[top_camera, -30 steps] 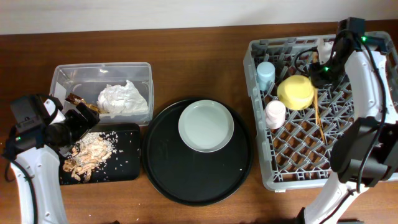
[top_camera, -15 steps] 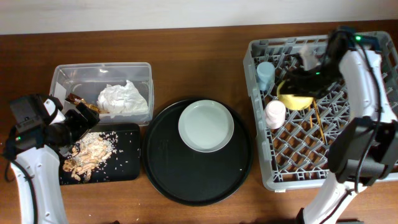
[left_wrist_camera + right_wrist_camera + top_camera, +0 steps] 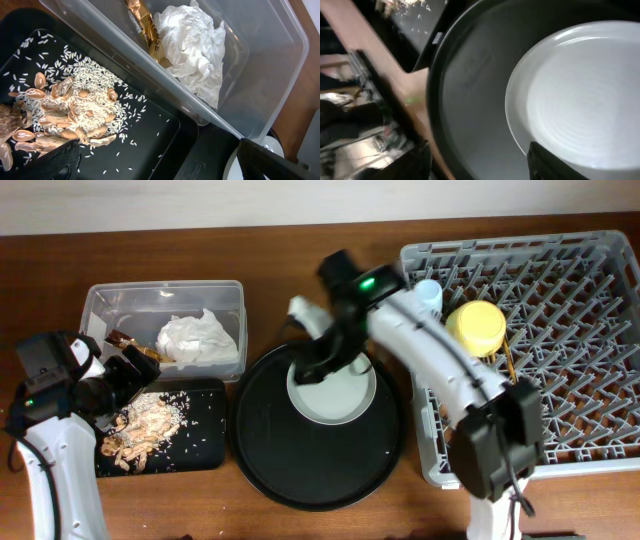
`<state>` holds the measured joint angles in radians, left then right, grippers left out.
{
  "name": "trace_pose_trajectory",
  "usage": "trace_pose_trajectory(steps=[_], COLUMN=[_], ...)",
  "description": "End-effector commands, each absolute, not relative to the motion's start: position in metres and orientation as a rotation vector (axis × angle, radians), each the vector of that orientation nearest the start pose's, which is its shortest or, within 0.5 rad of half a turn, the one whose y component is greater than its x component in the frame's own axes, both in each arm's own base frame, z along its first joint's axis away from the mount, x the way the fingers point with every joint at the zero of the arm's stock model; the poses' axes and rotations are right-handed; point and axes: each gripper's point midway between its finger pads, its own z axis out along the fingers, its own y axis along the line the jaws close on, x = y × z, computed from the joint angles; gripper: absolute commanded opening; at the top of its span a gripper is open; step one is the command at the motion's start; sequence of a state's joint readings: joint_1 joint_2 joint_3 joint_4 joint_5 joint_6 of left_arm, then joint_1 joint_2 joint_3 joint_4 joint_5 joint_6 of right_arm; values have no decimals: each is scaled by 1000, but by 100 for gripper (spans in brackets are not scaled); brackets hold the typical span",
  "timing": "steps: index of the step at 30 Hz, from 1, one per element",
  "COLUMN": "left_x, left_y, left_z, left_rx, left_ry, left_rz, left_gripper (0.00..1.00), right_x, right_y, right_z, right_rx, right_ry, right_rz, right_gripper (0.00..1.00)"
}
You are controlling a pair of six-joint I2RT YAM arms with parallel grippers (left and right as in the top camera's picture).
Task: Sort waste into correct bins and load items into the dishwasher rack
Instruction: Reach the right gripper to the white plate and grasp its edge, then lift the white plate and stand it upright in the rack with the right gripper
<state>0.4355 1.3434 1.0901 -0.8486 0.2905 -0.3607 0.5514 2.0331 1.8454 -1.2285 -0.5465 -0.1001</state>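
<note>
Gaping empty, the right claw [image 3: 479,157] overhangs the smooth round white plate [image 3: 590,100] on a black tray [image 3: 470,70].

The crumpled napkin [image 3: 200,337] and gold wrapper [image 3: 128,343] are lying in the clear tub [image 3: 100,296], scraps [image 3: 140,425] are sitting in the shallow black tray [image 3: 200,446], the white plate [image 3: 340,400] is lying flat outside the grey rack [image 3: 590,330], and the yellow bowl [image 3: 476,328] is resting inside it.

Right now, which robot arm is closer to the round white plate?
Right. The right gripper hovers over the round white plate at its left edge; the left gripper is far off, above the shallow black rectangular tray of food scraps.
</note>
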Motion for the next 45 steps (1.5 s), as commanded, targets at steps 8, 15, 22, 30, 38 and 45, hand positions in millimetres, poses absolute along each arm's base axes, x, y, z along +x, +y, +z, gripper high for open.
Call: trace_pose_trajectory(steps=[8, 15, 22, 30, 38, 45], left_x=[311, 311, 311, 311, 311, 311], left_y=[92, 92, 92, 92, 92, 92], left_z=[158, 158, 158, 158, 158, 158], left_rx=[-951, -951, -951, -951, -951, -951], left_ry=[2453, 2453, 2453, 2453, 2453, 2453], left_rz=[-362, -362, -362, -362, -362, -362], left_gripper=[99, 99, 99, 99, 99, 99], right_x=[296, 302, 295, 282, 296, 328], right_y=[327, 316, 317, 313, 320, 312], right_z=[83, 43, 8, -18, 30, 196], right_rx=[-805, -726, -712, -724, -704, -845], right_ry=[2857, 2862, 2904, 2933, 2917, 2671], right_rz=[-35, -144, -34, 14, 44, 153], right_gripper=[58, 56, 55, 15, 4, 4])
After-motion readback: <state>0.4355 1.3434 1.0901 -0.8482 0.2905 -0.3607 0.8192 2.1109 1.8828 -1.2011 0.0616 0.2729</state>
